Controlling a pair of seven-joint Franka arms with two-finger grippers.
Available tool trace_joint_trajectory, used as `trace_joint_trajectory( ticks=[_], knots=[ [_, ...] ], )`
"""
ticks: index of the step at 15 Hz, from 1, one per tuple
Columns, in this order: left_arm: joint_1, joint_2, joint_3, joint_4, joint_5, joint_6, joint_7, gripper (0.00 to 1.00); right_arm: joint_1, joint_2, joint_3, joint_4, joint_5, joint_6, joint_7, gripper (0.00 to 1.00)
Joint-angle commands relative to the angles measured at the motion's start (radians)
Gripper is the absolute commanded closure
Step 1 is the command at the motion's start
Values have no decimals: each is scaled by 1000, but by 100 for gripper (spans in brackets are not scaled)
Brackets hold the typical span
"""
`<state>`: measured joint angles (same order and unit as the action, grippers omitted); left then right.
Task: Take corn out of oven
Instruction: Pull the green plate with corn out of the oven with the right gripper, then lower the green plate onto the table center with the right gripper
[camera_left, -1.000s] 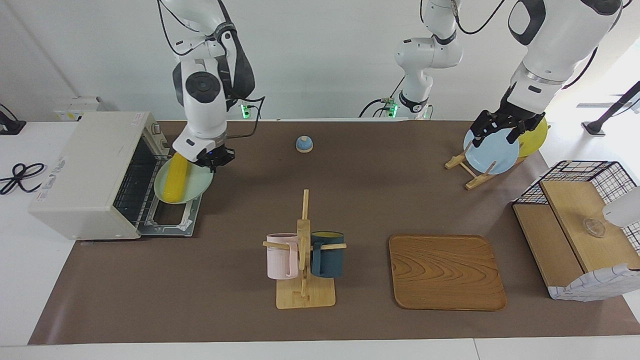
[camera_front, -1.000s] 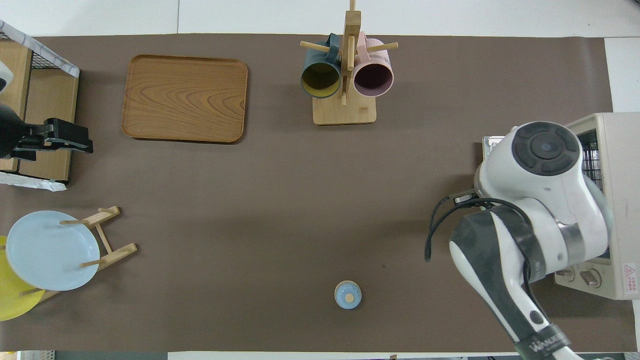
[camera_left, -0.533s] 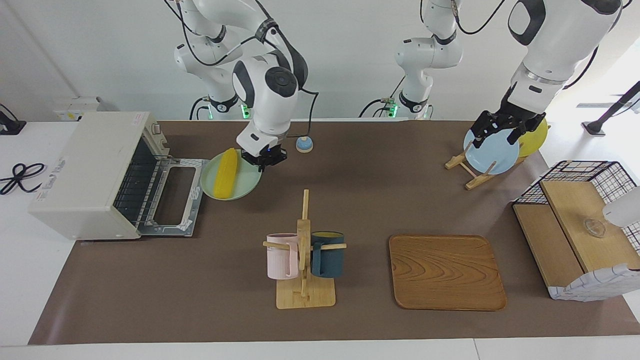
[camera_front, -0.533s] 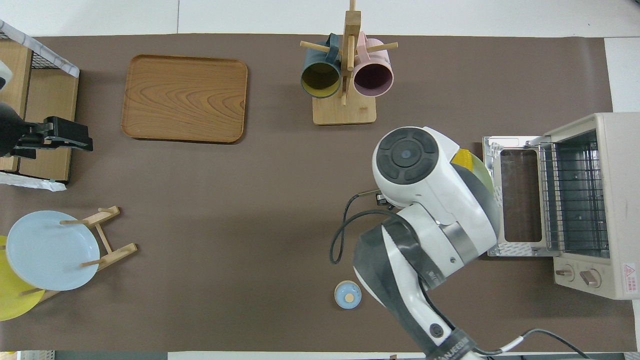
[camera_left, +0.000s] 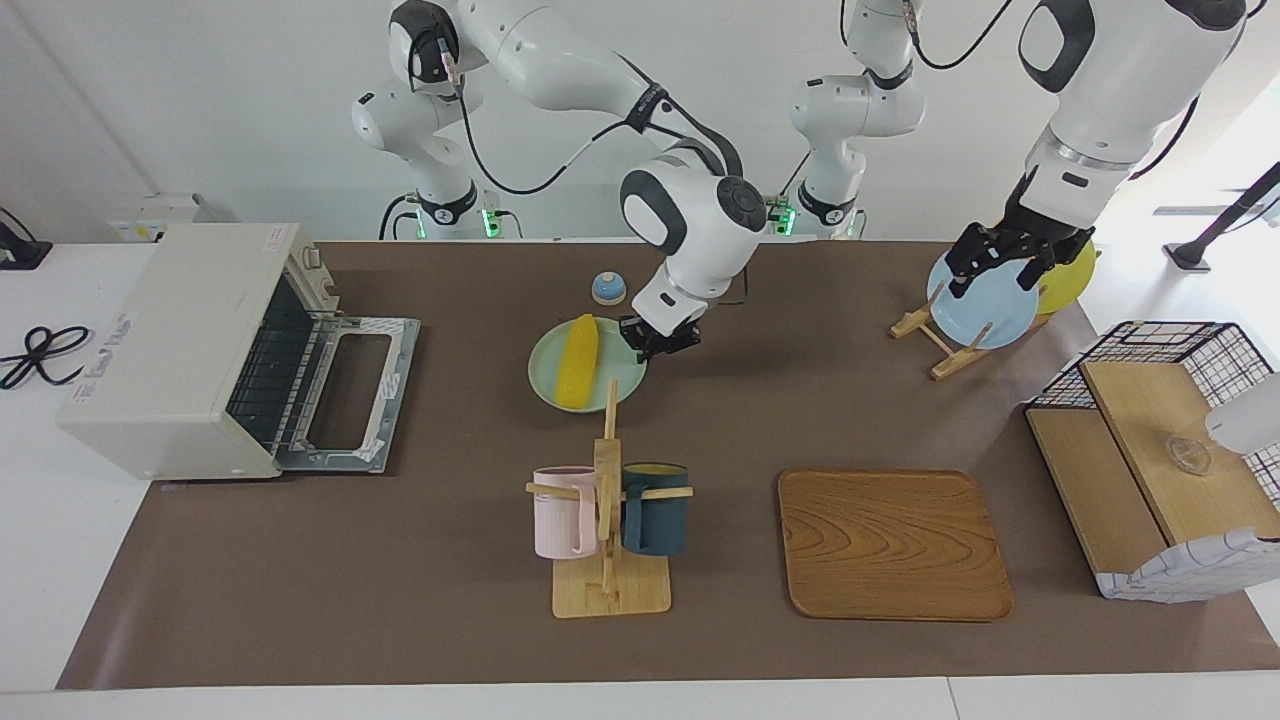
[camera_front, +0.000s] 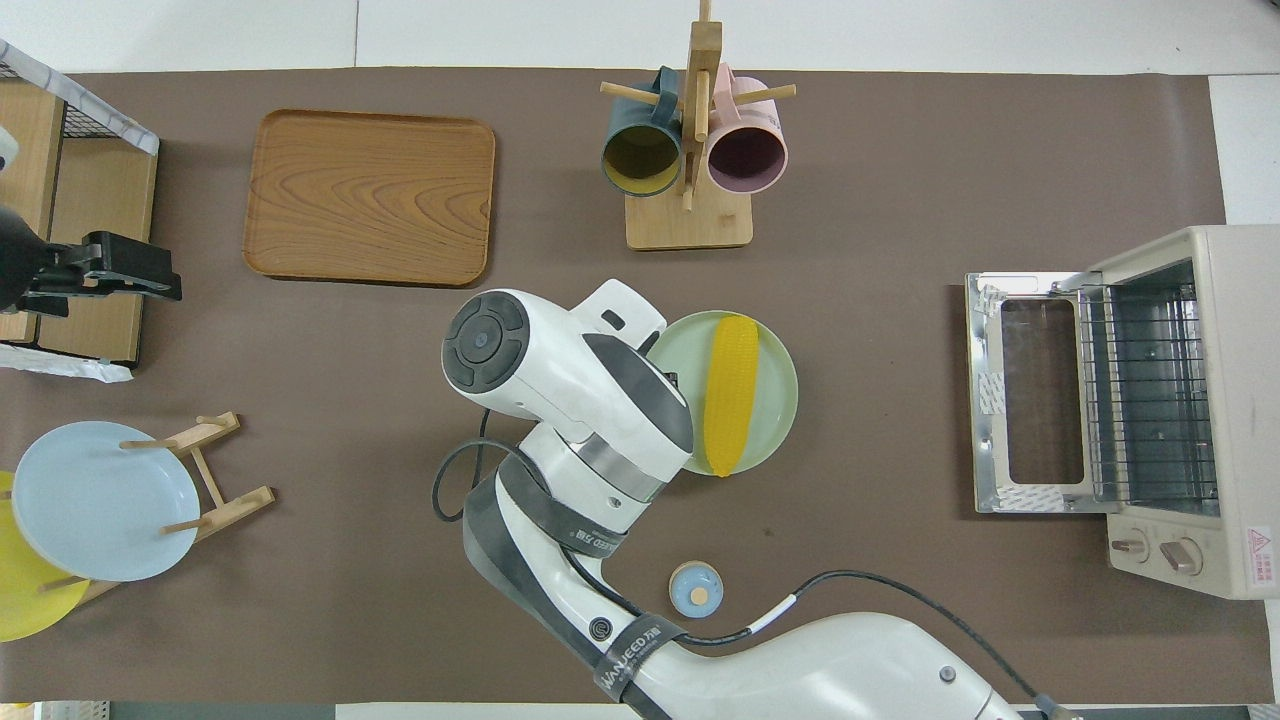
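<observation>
Gripping the pale green round plate (camera_left: 548, 376) by its rim, our right gripper (camera_left: 655, 340) carries the bright yellow tapered corn cob (camera_left: 578, 361), lying lengthwise toward us, clear of the open off-white toaster oven (camera_left: 170, 345); our left gripper (camera_left: 1005, 262) waits by the wooden box, its grip unreadable.

Bare mat (camera_left: 450, 420) between open oven (camera_left: 200, 350) and mug rack (camera_left: 608, 500).

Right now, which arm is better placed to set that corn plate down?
The right arm. Its end effector grips the green plate carrying the corn, out of the oven. The left end effector waits by the wooden box.
</observation>
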<state>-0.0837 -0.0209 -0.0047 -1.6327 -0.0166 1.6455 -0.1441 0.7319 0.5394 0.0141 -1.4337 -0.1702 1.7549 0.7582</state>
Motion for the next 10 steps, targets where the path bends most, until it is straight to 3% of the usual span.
trace_joint_trajectory(
  ticks=[1,6,9,10],
  knots=[
    [15,-27,-3,-48,-9,39,20,0,12,8,6,-14,43,75,32,100],
    [27,-37,-3,-70,-9,51,52,0,12,-7,6,-144,98,222,43,100],
    [27,-40,-3,-76,-9,57,52,0,0,-13,7,-162,109,248,43,100],
    [27,-40,-5,-78,-9,59,52,0,0,-12,6,-160,109,259,43,90]
  ],
)
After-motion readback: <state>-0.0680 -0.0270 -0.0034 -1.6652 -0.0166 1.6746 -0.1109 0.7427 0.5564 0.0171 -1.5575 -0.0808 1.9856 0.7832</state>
